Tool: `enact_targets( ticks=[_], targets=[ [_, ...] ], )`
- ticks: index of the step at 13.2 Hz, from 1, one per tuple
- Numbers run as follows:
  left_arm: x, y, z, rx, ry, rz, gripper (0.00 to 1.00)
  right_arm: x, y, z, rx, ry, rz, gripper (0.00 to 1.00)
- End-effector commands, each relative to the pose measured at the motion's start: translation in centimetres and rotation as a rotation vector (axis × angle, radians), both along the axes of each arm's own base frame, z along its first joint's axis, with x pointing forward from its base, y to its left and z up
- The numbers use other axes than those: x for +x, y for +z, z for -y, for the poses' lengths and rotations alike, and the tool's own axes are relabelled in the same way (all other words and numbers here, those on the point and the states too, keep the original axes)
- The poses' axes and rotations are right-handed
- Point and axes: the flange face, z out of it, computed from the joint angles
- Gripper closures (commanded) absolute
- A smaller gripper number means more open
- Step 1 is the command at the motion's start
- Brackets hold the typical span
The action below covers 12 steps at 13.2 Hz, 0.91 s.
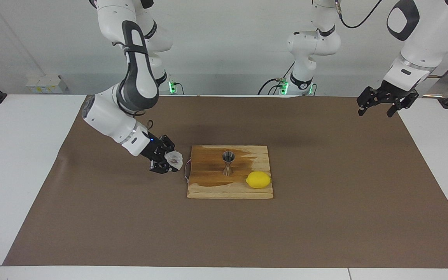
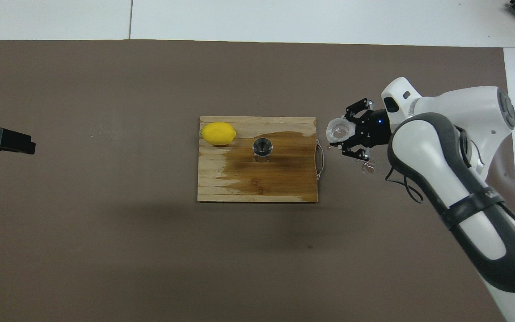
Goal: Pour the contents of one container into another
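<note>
Facing view: right gripper (image 1: 168,160) clamped on the cup (image 1: 174,158), up in the air over the brown mat (image 1: 325,217), just beside the board's (image 1: 208,190) wire handle (image 1: 186,171) at the right arm's end. Cup looks tilted. Jigger (image 1: 228,162) upright on the board's wet patch; lemon (image 1: 258,179) on the board too, farther from the robots than the jigger, toward the left arm's end. Left gripper (image 1: 379,104) waits high over the mat's left-arm end, fingers spread, nothing in them.

Overhead view: cup (image 2: 339,131) in right gripper (image 2: 349,134) just off the board (image 2: 257,188) edge, by the handle (image 2: 321,158). Jigger (image 2: 262,149) mid-board, lemon (image 2: 218,133) beside it at a board corner. Left gripper (image 2: 2,139) only partly in frame at the mat (image 2: 105,246) edge.
</note>
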Motion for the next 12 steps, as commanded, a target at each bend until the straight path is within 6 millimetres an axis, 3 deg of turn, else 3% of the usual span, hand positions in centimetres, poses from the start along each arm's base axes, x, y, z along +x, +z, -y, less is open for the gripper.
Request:
enact_targets(
  ticks=[1,5,9,12],
  targets=[
    [-0.5,0.4,-0.2,0.019,-0.011,-0.001,0.0,1.1,1.7,-4.8,-0.046,-0.022,0.003,0.92],
    [-0.5,0.5,-0.3,0.018,-0.009,0.002,0.0,0.2,3.0,-11.1,-0.199,0.028,0.067,0.92],
    [-0.5,0.5,-0.3,0.018,-0.009,0.001,0.0,-1.3,3.1,-14.8,-0.36,0.06,0.13,0.92],
    [-0.5,0.5,-0.2,0.018,-0.011,0.001,0.0,-1.9,3.5,-16.5,-0.509,0.021,0.203,0.92]
  ],
)
